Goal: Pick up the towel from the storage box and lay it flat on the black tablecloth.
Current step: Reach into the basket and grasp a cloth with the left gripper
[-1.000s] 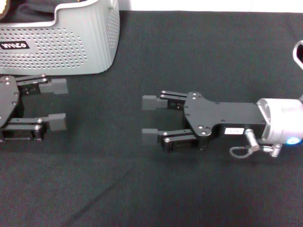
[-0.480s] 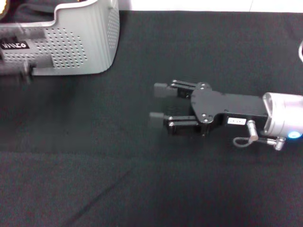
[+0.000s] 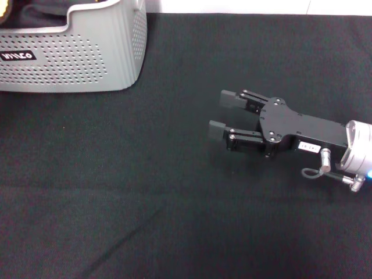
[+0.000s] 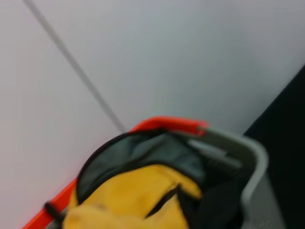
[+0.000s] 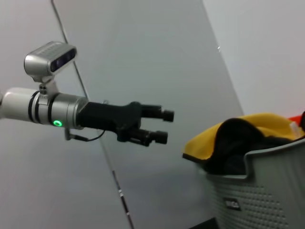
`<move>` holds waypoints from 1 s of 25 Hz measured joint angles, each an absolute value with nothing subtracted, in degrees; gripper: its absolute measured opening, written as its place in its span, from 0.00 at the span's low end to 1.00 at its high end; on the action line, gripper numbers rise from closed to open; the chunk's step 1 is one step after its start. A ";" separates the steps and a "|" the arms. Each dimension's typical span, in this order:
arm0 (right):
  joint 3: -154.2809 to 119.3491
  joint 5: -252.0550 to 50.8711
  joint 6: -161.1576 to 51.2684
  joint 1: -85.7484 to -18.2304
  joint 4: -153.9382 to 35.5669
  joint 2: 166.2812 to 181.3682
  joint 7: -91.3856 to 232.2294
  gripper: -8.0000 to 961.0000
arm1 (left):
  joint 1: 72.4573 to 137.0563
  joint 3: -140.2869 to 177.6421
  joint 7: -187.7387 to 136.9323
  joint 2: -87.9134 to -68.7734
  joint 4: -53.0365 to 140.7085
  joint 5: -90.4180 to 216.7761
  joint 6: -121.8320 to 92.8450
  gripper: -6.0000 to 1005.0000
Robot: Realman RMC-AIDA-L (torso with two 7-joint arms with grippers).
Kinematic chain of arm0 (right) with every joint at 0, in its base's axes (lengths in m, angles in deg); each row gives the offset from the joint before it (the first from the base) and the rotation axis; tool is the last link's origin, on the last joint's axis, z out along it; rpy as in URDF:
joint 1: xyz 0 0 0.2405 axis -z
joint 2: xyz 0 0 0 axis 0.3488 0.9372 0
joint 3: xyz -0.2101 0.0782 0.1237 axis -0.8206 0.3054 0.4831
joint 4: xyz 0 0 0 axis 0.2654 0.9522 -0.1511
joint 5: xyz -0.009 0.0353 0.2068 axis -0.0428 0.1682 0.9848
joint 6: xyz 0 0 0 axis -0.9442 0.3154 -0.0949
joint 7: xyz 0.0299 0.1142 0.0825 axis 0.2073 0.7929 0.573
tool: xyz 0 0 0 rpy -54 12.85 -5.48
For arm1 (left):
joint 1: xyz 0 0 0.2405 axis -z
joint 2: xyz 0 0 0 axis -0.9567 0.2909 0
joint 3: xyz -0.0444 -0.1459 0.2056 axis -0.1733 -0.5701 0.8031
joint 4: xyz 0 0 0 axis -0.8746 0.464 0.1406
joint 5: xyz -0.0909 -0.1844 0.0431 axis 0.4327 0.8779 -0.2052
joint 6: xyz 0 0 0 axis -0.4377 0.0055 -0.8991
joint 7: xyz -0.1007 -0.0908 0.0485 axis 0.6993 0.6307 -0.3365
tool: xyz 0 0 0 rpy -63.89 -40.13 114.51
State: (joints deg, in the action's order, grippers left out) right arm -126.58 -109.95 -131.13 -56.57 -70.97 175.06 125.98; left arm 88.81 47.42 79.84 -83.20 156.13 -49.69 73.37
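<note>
Towel (image 4: 138, 191) heaped in the storage box (image 3: 81, 58) at the far left of the black tablecloth (image 3: 174, 203), yellow face bulging up and a grey-teal fold with dark stitched edge curling over it, as seen from the left wrist. Partly buried under a dark black fabric bundle (image 5: 238, 143) in the right wrist view, yellow showing only as a rim around it. Barely glimpsed from the head camera: a sliver of yellow at the frame's top left corner, box cut off there by the frame edge. Perforated grey wall and small black label with white letters (image 3: 17, 56) facing the robot. Orange rim (image 4: 162, 124) along the box's back edge. Left gripper (image 5: 162, 126) out of the head view entirely, caught only from the right wrist: raised in the air, level with the heap and apart from it, pointed toward it, fingers wide apart and holding nothing. Right gripper (image 3: 223, 115) raised over the cloth right of centre, well apart from the box, pointed toward it, fingers apart and empty; arm cut off at the frame's right edge. Wide bare stretch of creased black fabric between right gripper and box and across the whole near side. Pale wall (image 4: 190, 57) behind the box, cloth's far edge meeting a white strip (image 3: 261, 7) at the top.
</note>
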 joint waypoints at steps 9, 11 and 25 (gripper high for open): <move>-125.96 -109.97 -130.13 -57.36 -71.12 175.57 124.38 0.87 | 90.55 47.78 80.57 -83.44 150.63 -58.55 68.37 0.78; -125.95 -109.96 -130.13 -57.54 -71.11 175.54 124.37 0.88 | 91.18 47.81 80.16 -83.39 147.98 -58.61 66.80 0.78; -124.42 -109.65 -130.19 -55.99 -70.76 175.60 123.73 0.87 | 94.25 48.82 79.12 -83.30 142.30 -60.94 63.12 0.77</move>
State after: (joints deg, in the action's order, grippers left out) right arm -124.42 -109.65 -130.19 -55.99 -70.76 175.60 123.73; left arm 94.25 48.82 79.12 -83.30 142.30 -60.94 63.12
